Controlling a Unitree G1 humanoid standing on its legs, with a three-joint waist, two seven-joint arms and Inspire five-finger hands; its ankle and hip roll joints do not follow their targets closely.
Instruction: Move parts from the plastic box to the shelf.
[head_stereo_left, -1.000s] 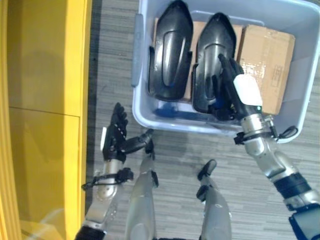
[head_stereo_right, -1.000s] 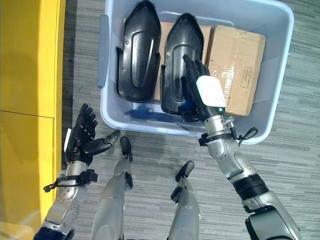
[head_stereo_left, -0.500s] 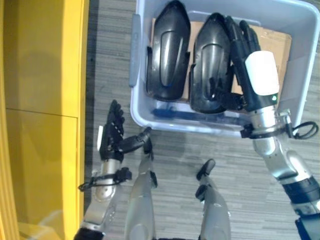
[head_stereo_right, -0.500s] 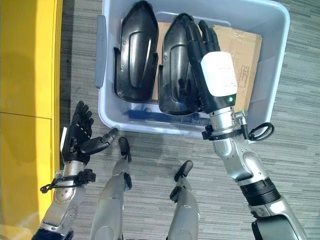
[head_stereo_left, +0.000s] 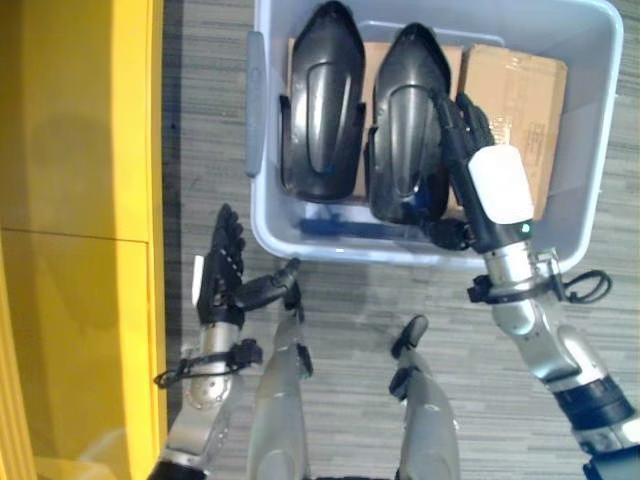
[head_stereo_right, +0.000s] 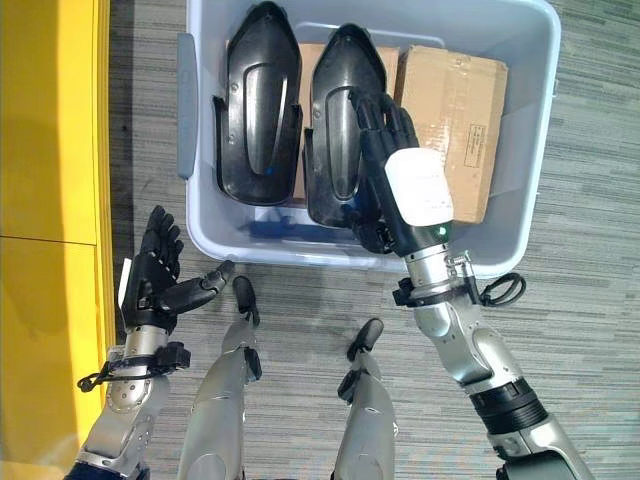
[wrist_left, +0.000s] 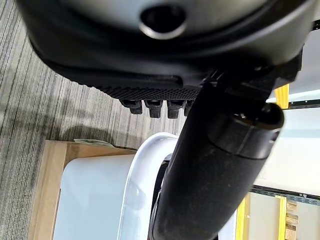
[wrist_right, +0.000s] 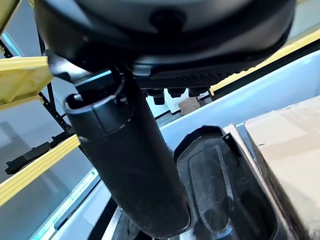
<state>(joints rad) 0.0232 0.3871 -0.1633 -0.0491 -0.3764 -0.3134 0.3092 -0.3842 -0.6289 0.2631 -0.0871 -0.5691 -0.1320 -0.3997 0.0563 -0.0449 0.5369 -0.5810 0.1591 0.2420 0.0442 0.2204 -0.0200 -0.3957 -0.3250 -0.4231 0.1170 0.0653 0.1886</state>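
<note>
The yellow shelf (head_stereo_left: 80, 240) runs along my 9 o'clock side. At 12 o'clock the plastic box (head_stereo_left: 590, 190) sits on the floor, holding 2 black parts (head_stereo_left: 320, 100) side by side and a cardboard carton (head_stereo_left: 515, 110) at their 3 o'clock. My right robot hand (head_stereo_left: 480, 170) reaches into the box, fingers straight, lying over the right-hand part (head_stereo_left: 405, 110). My left robot hand (head_stereo_left: 225, 275) hovers open at 7 o'clock, outside the box.

Glossy black plastic parts (head_stereo_left: 322, 105), smooth pale blue plastic box (head_stereo_left: 590, 130), matt brown cardboard carton (head_stereo_left: 515, 115), ribbed grey carpet floor (head_stereo_left: 340, 300)
</note>
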